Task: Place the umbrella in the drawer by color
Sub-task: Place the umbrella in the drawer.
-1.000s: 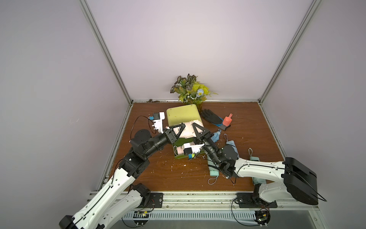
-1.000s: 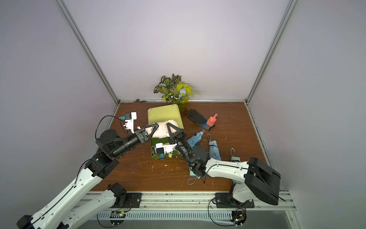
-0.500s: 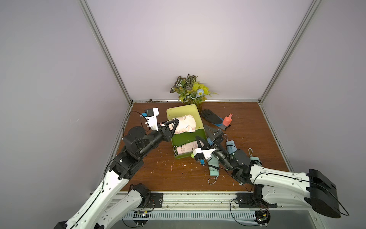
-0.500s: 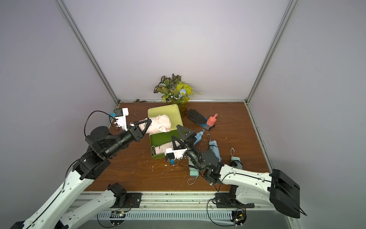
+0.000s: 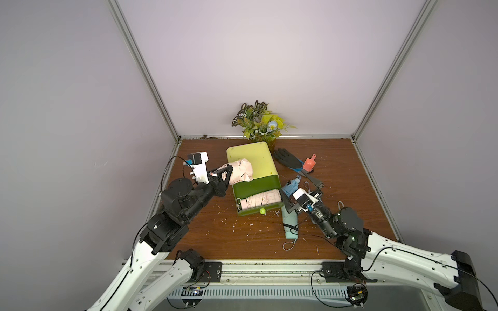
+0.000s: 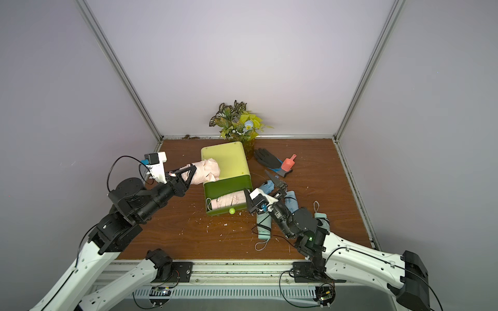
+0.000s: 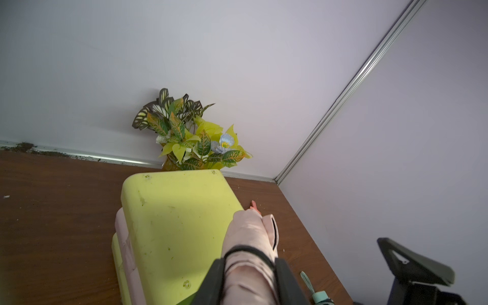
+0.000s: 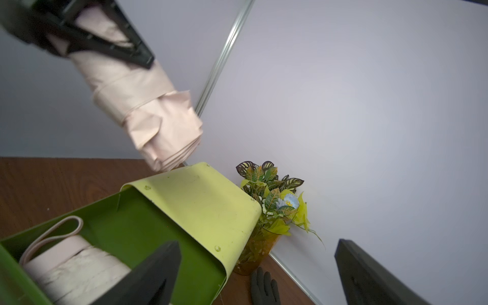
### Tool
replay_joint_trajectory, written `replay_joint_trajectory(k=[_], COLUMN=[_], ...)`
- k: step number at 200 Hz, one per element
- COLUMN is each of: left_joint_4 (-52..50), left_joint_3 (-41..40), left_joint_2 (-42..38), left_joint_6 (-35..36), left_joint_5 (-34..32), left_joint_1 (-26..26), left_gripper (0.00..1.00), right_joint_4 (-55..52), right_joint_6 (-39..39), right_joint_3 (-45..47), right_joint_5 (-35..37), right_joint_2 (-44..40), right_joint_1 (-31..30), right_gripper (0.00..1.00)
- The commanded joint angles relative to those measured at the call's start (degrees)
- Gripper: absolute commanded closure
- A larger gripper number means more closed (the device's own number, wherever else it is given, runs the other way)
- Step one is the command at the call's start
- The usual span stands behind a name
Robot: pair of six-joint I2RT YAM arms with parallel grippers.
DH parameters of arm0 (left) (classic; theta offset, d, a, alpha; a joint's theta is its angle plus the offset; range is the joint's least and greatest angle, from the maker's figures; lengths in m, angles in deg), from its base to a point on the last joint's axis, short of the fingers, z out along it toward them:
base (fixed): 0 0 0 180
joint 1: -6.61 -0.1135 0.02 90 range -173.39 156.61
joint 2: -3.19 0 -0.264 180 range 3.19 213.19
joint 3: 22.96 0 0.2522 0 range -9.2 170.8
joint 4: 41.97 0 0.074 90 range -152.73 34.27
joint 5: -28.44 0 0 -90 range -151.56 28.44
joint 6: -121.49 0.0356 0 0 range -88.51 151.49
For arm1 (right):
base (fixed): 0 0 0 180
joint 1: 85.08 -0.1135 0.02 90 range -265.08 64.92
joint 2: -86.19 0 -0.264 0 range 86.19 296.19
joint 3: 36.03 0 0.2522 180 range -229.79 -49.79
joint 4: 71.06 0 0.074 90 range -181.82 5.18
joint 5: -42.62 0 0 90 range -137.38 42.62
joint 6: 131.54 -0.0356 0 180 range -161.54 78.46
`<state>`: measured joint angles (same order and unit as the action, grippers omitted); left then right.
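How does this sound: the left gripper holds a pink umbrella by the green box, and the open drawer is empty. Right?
One thing is wrong: the drawer is not empty. A second umbrella, also pink, lies in it, as a top view shows. The left gripper does hold a pink umbrella by the green box.

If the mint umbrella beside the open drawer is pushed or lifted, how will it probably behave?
The mint umbrella is a folded cylinder lying flat, so a sideways push would probably roll it. Its fabric looks soft, so jaws may sink in slightly. Its wrist loop trails loose and could snag.
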<state>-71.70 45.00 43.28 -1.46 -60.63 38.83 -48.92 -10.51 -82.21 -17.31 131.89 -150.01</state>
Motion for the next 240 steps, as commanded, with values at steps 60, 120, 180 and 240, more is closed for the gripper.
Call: replay_joint_trajectory(k=[60, 120, 180, 240], left_joint_4=[10.5, 10.96, 4.35, 4.98], left_joint_3=[-7.35, -6.31, -6.27, -10.17], left_joint_2=[2.89, 3.86, 3.43, 1.3], left_joint_6=[-4.4, -8.17, -7.78, -13.95], left_joint_5=[7.99, 11.11, 6.84, -0.32], left_joint_1=[0.12, 2.27, 3.61, 3.63], left_gripper=[0.98, 0.99, 0.98, 0.71], right_joint_4=[-7.89, -8.15, -7.99, -6.73], right_joint_6=[-19.18, -19.41, -18.97, -18.22], right_joint_3=[-1.03, -0.71, -1.11, -0.98], right_joint_5=[8.05, 8.85, 7.84, 7.34], right_joint_2=[-4.99, -4.3, -2.3, -0.84], right_joint_1=[-0.2, -0.14, -0.18, -0.03], right_gripper=[0.01, 0.01, 0.01, 0.01])
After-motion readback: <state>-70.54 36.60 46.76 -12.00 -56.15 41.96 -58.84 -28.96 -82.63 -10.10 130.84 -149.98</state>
